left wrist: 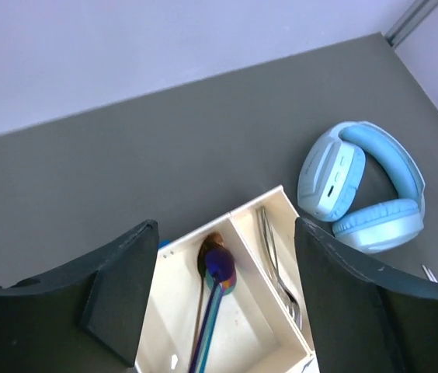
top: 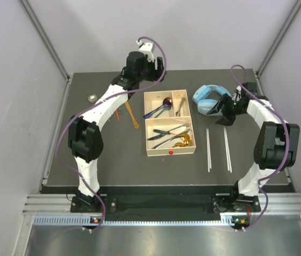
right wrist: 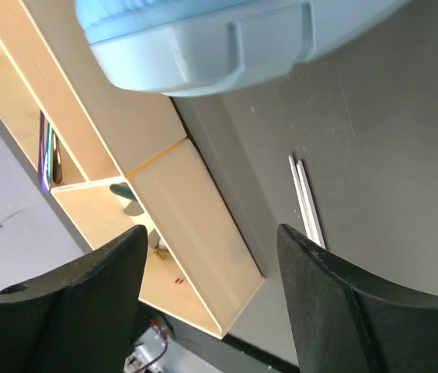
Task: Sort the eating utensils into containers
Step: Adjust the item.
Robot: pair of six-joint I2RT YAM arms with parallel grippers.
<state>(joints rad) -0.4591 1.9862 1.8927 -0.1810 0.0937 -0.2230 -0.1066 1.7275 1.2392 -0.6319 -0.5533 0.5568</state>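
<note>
Your left claw (left wrist: 227, 231) hangs over the far left compartment of the tray (top: 145, 125). Its fingers (left wrist: 118, 287) are spread wide and there is nothing between them. Right under it a purple spoon (left wrist: 217, 268) lies in that compartment, its bowl toward the far wall. Forks (left wrist: 277, 268) lie in the narrow far right compartment next to it. The large near compartment holds knives (top: 166, 133) and gold spoons (top: 182, 141), and a red dot (top: 170, 152) marks its near rim.

Your right claw (right wrist: 211, 233) sits low just beside the headphones (top: 208, 96), right of the tray. Its fingers (right wrist: 335, 303) stand well apart and grip nothing. In the right wrist view the blue earcup is beyond the fingertips, not between them.

Outside the tray, the chopsticks (top: 208, 150) lie on the bench (top: 113, 165) to its right. They sit in two thin pairs set apart, running near to far. Left of the tray a wooden utensil (top: 132, 116) lies on the bench. A sliver of an orange utensil (top: 117, 113) shows just past the left arm.
</note>
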